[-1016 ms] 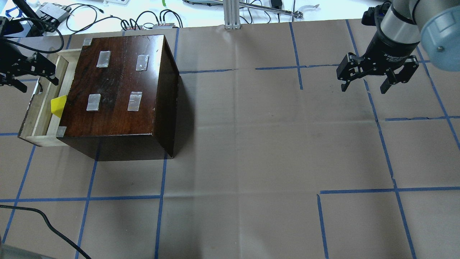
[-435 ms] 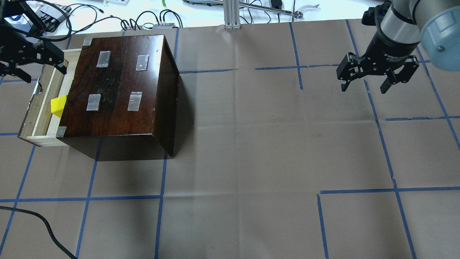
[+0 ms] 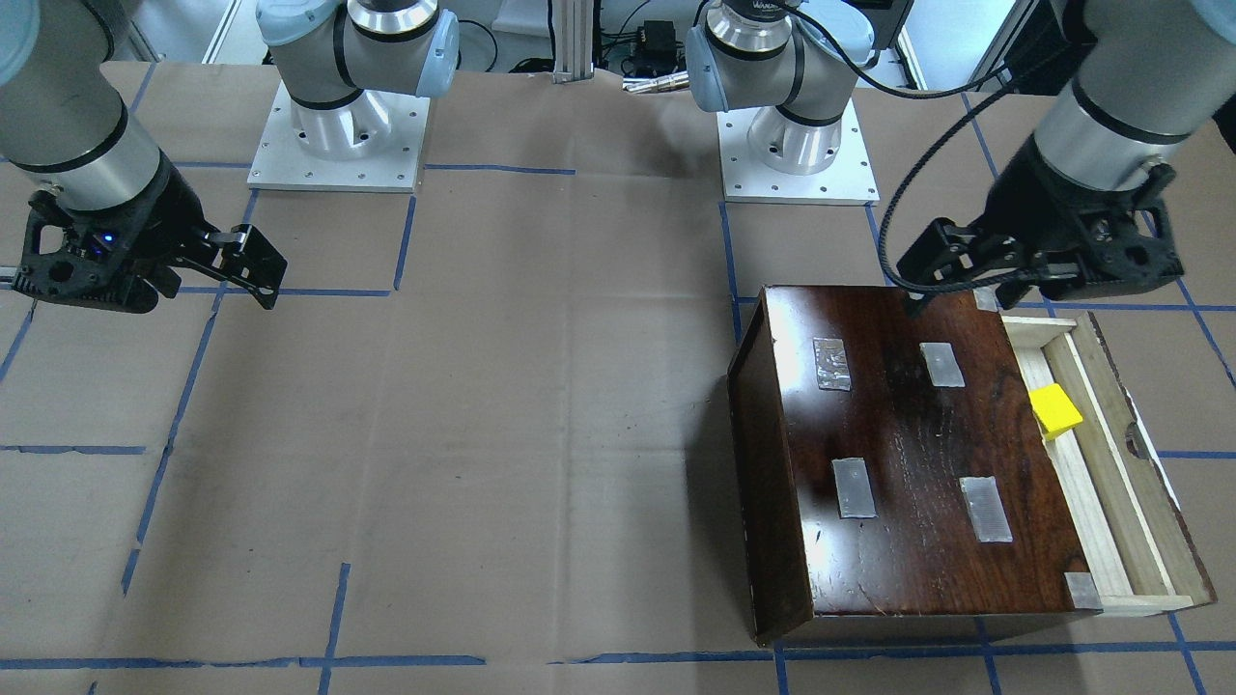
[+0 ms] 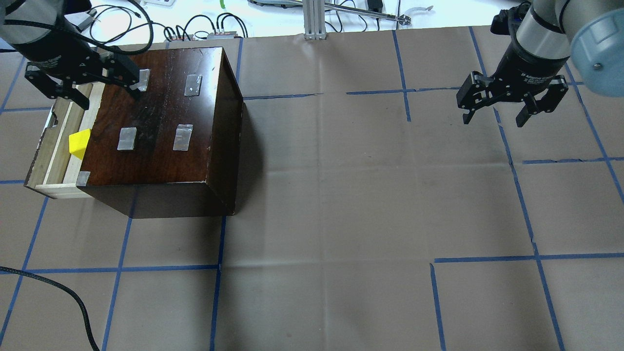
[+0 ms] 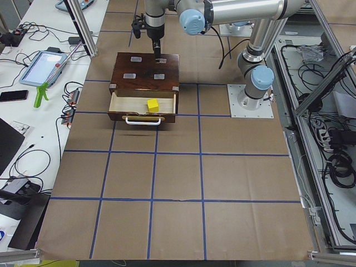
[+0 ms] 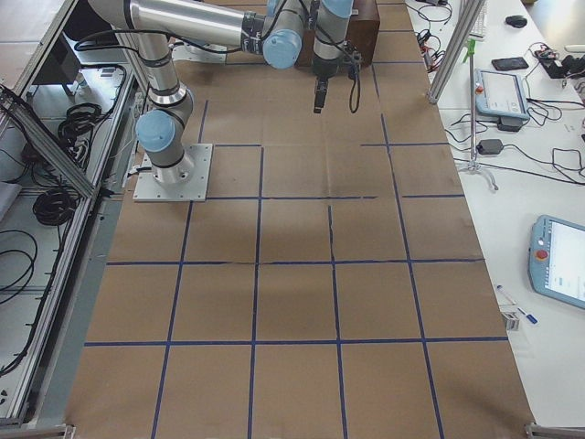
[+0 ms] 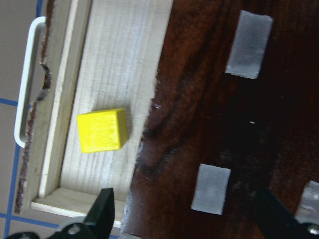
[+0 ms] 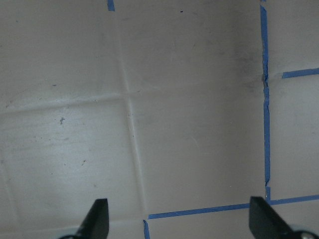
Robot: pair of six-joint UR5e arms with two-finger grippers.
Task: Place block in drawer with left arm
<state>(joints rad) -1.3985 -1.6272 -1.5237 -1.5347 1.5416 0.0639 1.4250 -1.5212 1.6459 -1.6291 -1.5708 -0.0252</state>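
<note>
Block loose in open drawer. Left tool jaws apart, empty, above cabinet. Placement looks done; next likely lift clear. Right tool apart, idle.

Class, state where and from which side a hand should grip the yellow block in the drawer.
Likely from above, on the two faces of the block that look along the drawer: those stand free, while the cabinet edge and front panel crowd the others.

Yellow block — in open drawer
</note>
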